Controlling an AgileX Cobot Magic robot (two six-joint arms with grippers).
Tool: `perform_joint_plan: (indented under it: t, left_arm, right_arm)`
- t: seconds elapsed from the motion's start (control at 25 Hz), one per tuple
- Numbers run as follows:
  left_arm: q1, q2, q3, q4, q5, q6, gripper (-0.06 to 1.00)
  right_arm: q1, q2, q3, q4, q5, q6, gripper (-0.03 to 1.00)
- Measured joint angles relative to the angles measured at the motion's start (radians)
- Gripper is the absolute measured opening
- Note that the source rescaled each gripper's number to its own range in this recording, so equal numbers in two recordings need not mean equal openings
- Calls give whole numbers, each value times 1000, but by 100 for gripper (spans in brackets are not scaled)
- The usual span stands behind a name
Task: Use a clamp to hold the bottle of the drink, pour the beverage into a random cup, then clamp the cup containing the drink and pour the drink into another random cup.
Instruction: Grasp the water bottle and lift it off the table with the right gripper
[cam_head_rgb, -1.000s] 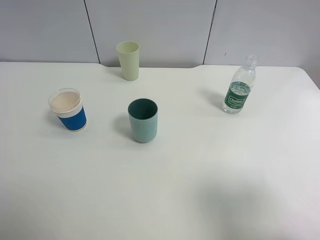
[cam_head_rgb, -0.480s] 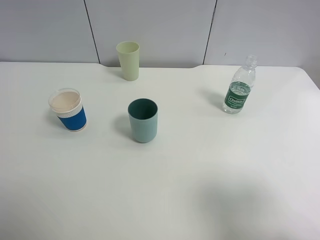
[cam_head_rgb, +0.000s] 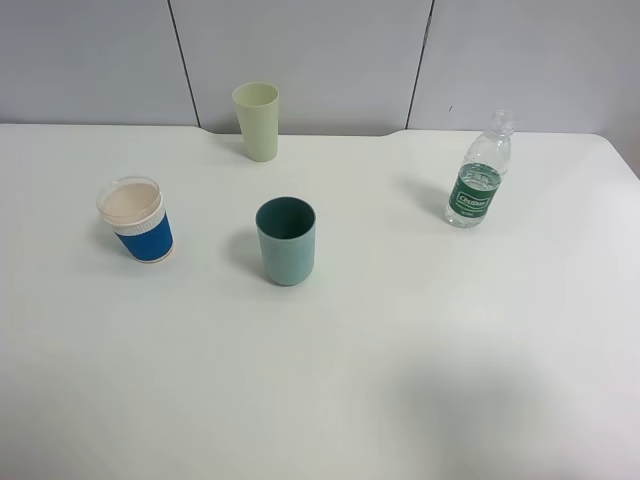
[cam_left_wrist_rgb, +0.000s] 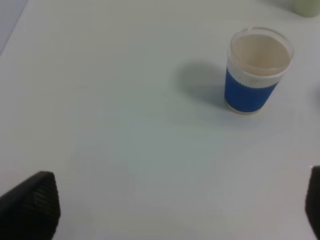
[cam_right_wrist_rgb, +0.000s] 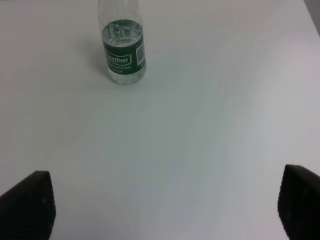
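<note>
- Both sets of fingers stand spread wide with nothing between them. The left fingers (cam_left_wrist_rgb: 29, 206) and right fingers (cam_right_wrist_rgb: 26, 204) are dark, with a coarse matte texture. Only their tips show at the edges of each wrist view. Count: two pairs.
- Counter (cam_head_rgb: 420, 340): one flat, smooth, matte white surface carrying every item. Grey panelled wall (cam_head_rgb: 320, 50) behind it.
- Bottle (cam_head_rgb: 478, 172): count one. Clear ribbed plastic, cylindrical, narrowing to a neck, with a green label carrying white lettering. Upright on the far right part of the counter, well apart from all the cups. In the right wrist view the bottle (cam_right_wrist_rgb: 123, 50) stands ahead of the right fingers, well apart from them, not between them and untouched.
- Cups: count three, all upright and well apart from each other.
- Teal cup (cam_head_rgb: 286, 240): smooth, opaque, tapered tumbler near the counter's middle.
- Pale green cup (cam_head_rgb: 257, 120): same tapered tumbler shape, at the far edge by the wall.
- Blue-sleeved cup (cam_head_rgb: 137, 220): shorter, with a pale rim, a beige interior and a blue band round the lower body. It stands on the left. In the left wrist view this cup (cam_left_wrist_rgb: 257, 70) stands ahead of the left fingers, well apart from them.
</note>
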Motion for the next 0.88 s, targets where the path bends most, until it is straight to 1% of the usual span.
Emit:
perform_joint_plan:
  t: [0.88]
  left_arm:
    - [0,0,0,0,0,0,100]
  right_arm:
    - [0,0,0,0,0,0,76]
